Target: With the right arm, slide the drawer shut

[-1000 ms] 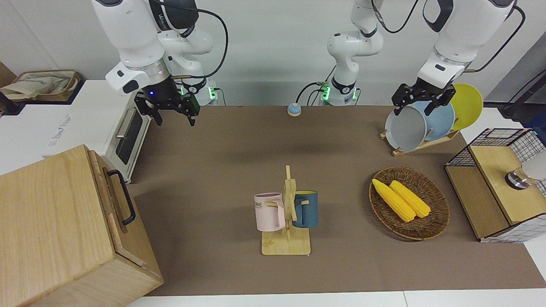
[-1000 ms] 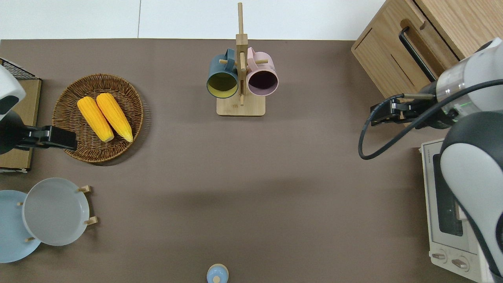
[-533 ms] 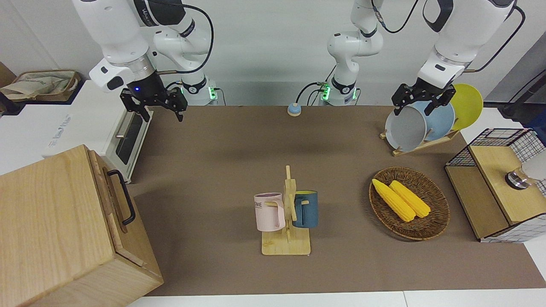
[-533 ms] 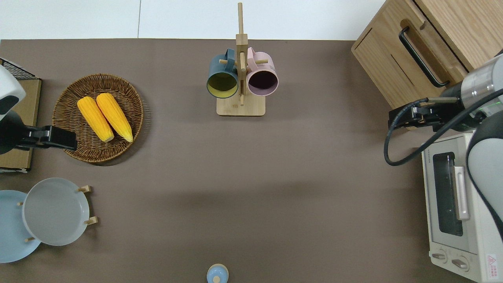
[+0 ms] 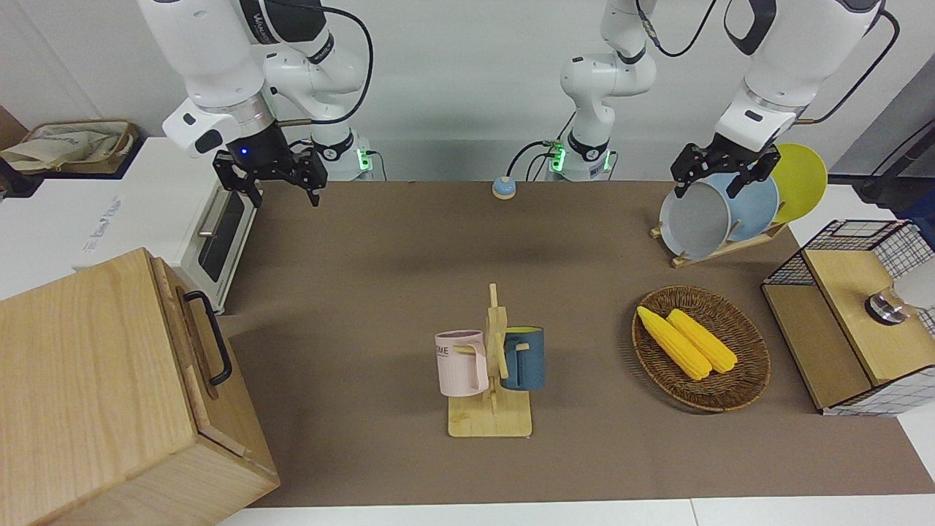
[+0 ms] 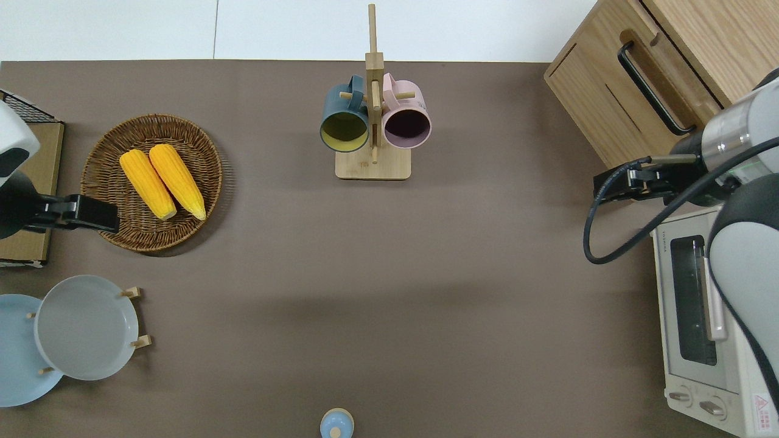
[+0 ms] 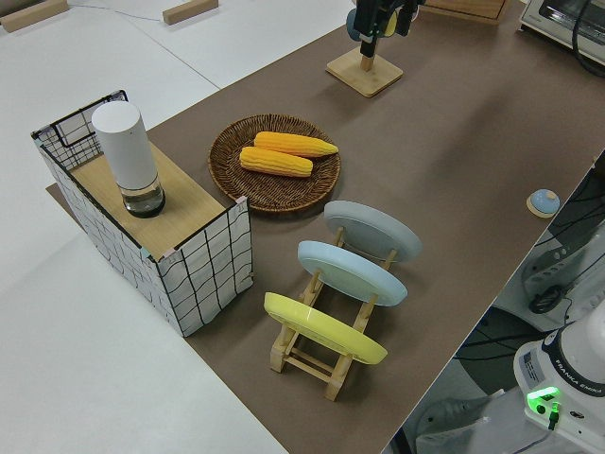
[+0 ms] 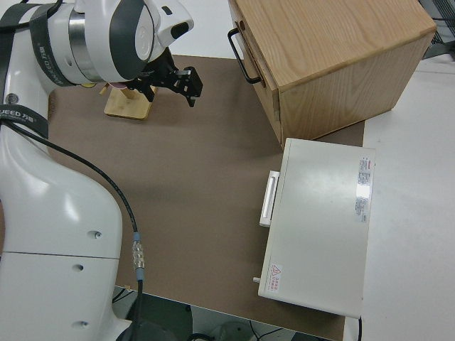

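The drawer, a light-wood panel with a black loop handle, sits in the pale wooden cabinet at the right arm's end of the table. Its front panel lies close against the cabinet face, and no gap into it shows. My right gripper is open and holds nothing. It hangs in the air over the brown mat, between the cabinet's corner and the toaster oven, and touches neither. The left arm is parked, its gripper open.
A white toaster oven stands beside the cabinet, nearer to the robots. A mug tree with two mugs is mid-table, with a corn basket, plate rack and wire rack toward the left arm's end.
The right gripper drew away from the drawer toward the toaster oven and rose a little, then eased slightly back toward the table's middle. The drawer and the left arm have not moved.
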`<state>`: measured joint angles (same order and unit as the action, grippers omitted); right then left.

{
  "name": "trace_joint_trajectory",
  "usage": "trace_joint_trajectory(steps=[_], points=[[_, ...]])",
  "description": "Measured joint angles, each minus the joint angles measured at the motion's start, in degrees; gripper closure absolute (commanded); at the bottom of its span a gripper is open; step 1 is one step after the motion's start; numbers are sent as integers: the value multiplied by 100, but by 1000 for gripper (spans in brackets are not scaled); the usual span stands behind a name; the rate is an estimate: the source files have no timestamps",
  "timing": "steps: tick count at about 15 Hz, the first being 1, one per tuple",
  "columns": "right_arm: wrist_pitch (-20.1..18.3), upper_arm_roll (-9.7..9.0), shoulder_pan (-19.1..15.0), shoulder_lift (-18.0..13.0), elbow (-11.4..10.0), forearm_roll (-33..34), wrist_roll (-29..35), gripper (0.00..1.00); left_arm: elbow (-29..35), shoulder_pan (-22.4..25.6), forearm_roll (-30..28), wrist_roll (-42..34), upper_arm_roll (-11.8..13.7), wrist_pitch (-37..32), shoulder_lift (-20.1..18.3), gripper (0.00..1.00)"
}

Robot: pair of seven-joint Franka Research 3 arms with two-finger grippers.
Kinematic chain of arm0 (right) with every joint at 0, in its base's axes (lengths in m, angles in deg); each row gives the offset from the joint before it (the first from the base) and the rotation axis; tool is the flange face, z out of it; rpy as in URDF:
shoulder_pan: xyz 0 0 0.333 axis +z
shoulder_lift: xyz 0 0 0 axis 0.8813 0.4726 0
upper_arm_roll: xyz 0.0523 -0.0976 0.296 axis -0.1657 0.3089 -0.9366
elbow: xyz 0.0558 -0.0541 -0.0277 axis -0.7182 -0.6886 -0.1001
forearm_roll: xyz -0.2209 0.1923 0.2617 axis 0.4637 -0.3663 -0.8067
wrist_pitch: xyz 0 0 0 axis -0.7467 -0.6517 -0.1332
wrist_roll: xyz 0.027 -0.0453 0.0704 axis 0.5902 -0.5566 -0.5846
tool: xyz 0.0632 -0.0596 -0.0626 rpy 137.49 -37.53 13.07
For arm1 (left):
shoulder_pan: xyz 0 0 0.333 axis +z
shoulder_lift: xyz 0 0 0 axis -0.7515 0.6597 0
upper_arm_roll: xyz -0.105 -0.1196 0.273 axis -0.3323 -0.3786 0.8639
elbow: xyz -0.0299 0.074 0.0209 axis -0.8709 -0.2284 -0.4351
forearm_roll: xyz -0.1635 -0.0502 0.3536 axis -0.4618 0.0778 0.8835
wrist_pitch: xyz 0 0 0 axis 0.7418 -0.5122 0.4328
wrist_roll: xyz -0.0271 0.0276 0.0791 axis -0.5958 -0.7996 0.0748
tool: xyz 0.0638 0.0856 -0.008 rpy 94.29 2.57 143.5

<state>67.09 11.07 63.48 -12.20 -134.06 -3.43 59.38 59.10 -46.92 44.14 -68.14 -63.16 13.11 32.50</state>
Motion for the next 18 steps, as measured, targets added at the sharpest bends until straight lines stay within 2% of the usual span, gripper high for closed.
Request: trace_joint_trajectory(steps=[4, 9, 12, 15, 18], points=[[-1, -13, 192, 0, -23, 369, 13, 13, 0, 0, 0, 0, 0, 0, 0, 7], [-1, 31, 181, 0, -30, 384, 17, 13, 0, 0, 0, 0, 0, 0, 0, 7], [-1, 164, 157, 0, -30, 383, 24, 13, 0, 0, 0, 0, 0, 0, 0, 7], [-1, 397, 134, 0, -30, 270, 24, 13, 0, 0, 0, 0, 0, 0, 0, 7], [-1, 453, 111, 0, -31, 226, 24, 13, 0, 0, 0, 0, 0, 0, 0, 7]])
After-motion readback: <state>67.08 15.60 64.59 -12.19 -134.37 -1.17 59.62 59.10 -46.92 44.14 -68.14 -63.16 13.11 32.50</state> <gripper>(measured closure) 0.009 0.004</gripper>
